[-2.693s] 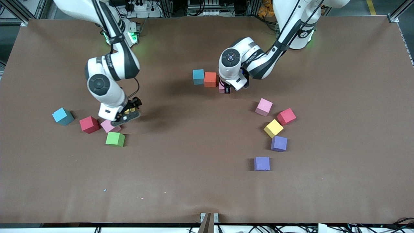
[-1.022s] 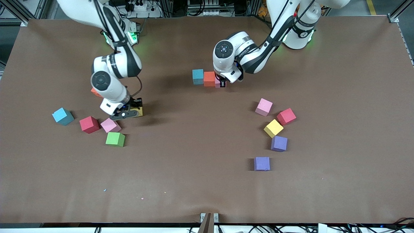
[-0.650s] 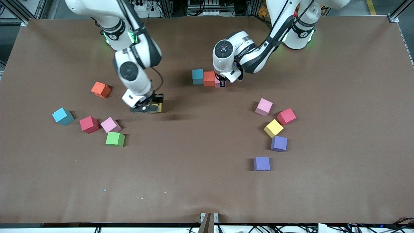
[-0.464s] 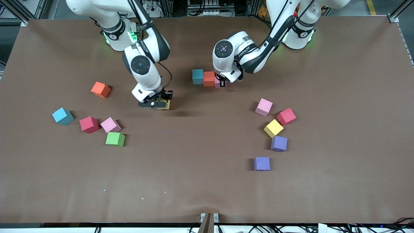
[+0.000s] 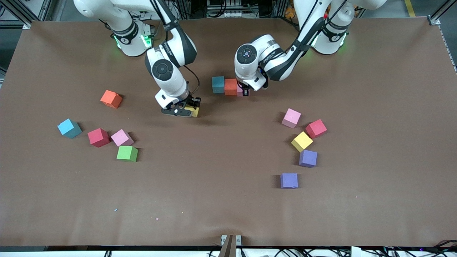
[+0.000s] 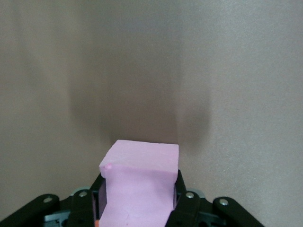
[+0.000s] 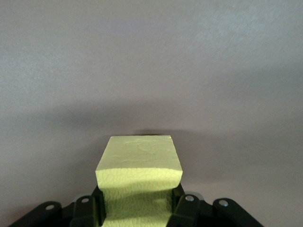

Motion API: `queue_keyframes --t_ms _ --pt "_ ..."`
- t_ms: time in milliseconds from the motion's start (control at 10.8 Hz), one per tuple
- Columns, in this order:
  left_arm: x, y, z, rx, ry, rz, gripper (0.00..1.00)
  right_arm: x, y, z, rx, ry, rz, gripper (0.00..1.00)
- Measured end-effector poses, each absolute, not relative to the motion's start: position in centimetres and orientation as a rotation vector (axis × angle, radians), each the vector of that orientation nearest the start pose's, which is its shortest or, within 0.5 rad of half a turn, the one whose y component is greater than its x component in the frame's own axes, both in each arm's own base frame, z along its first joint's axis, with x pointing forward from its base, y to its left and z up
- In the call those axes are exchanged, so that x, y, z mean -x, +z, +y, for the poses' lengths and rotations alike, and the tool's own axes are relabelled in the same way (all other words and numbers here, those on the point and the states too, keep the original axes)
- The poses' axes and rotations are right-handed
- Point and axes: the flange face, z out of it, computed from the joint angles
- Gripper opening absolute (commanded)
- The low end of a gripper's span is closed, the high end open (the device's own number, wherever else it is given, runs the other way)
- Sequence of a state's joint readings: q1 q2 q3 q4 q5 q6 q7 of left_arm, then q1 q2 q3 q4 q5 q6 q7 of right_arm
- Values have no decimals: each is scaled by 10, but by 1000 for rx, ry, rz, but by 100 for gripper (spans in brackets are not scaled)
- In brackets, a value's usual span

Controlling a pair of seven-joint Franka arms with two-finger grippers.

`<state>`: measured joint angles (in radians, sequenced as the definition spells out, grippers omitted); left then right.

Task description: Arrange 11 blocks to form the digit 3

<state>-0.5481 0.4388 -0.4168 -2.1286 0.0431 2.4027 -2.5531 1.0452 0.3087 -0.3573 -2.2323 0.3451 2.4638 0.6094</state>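
A short row of blocks (image 5: 224, 85) sits on the bench (image 5: 214, 200), cube touching cube. The left gripper (image 5: 245, 92) is at that row's end toward the left arm's side, clamped on a cube (image 6: 138, 187) there. The right gripper (image 5: 185, 111) holds another cube (image 7: 138, 177) over bare bench, toward the right arm's end from the row. One cluster of loose cubes (image 5: 107, 137) lies toward the right arm's end, a second cluster (image 5: 301, 141) toward the left arm's end, both nearer the front camera than the row.

White arms (image 5: 167, 75), black joints, cables, green base lights.
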Motion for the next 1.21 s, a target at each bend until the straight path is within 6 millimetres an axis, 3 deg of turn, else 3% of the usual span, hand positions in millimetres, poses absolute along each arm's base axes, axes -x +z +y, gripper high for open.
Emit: queue_keyframes --t_ms 279,650,743,836,929,1207 --pt "-319 207 -463 -2313 -203 2332 0 -403 230 385 3074 134 379 16" --pt "-321 207 -466 -2302 -207 2337 0 -401 226 414 3103 181 353 16" --pt "-321 207 -466 -2302 -208 2337 13 -402 227 424 3113 203 331 16" --pt "-321 207 -466 -2301 -208 2337 51 -402 229 434 3115 210 313 16" --pt "-321 207 -466 -2301 -208 2337 100 -401 227 440 3118 214 298 16" --pt "-321 204 -467 -2298 -214 2338 100 -395 219 446 3128 227 278 16"
